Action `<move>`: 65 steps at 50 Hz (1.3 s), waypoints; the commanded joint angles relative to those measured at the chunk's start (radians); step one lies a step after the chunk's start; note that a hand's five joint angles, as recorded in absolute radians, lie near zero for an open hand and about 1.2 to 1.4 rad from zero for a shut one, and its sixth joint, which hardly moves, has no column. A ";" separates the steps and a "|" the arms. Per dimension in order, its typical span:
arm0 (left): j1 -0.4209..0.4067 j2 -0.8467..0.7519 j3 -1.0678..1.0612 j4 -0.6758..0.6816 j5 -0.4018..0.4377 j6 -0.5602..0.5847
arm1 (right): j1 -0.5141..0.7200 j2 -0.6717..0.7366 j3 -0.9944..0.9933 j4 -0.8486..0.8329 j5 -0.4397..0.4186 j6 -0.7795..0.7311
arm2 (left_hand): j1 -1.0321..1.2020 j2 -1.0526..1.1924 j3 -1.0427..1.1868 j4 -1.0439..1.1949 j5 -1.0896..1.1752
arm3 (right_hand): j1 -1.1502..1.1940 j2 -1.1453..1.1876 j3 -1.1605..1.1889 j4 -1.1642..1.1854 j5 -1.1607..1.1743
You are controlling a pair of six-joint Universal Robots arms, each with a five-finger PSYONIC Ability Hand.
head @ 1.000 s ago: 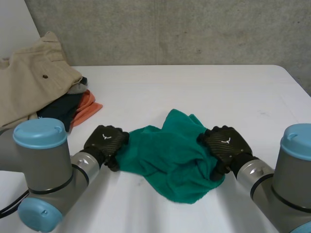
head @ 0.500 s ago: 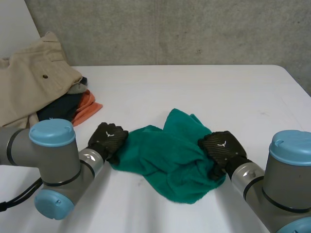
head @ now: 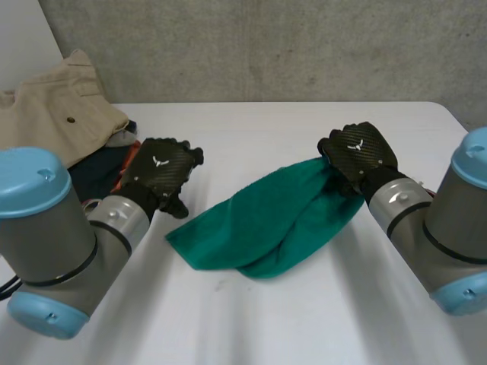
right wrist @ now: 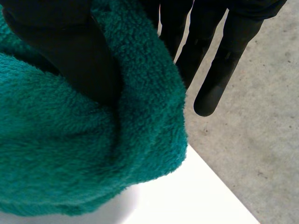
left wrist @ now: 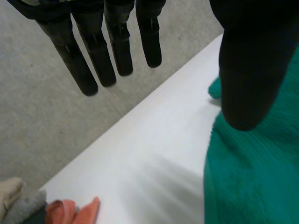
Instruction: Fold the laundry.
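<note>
Green towel (head: pixel 266 228) trails from the pinching right robot hand (head: pixel 359 152).

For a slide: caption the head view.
Right hand pinches one end of the green towel over the white table; left hand open beside it, clothes pile behind.

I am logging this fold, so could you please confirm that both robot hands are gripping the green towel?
Not quite: the right robot hand grips the green towel, pinching it against its thumb, but the left robot hand is open with straight fingers and holds nothing, as the left wrist view shows.
</note>
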 commanded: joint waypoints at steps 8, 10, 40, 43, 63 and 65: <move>0.067 -0.055 -0.147 -0.014 0.103 -0.007 | -0.003 0.126 -0.014 0.011 0.009 -0.003 | 0.067 0.032 0.029 0.035 0.036 | 0.360 0.242 0.216 0.205 0.266; 0.068 -0.089 -0.137 -0.016 0.140 -0.007 | -0.003 0.126 -0.013 0.013 0.009 -0.003 | 0.085 0.050 0.047 0.052 0.053 | 0.360 0.242 0.216 0.205 0.266; 0.047 -0.354 0.072 -0.013 0.166 -0.002 | -0.003 0.129 0.032 0.010 0.002 0.001 | 0.516 0.481 0.478 0.484 0.485 | 0.360 0.242 0.216 0.205 0.266; 0.044 -0.356 0.093 -0.011 0.164 -0.002 | -0.005 0.129 0.036 0.010 0.002 0.001 | 0.753 0.718 0.715 0.721 0.722 | 0.360 0.242 0.216 0.205 0.266; 0.001 -0.379 0.164 -0.014 0.152 -0.003 | -0.005 0.127 0.038 0.011 0.003 0.000 | 0.367 0.332 0.329 0.335 0.336 | 0.360 0.242 0.216 0.205 0.266; -0.001 -0.389 0.165 -0.016 0.154 -0.002 | -0.005 0.127 0.038 0.011 0.005 -0.002 | 0.355 0.320 0.317 0.323 0.324 | 0.360 0.242 0.216 0.205 0.266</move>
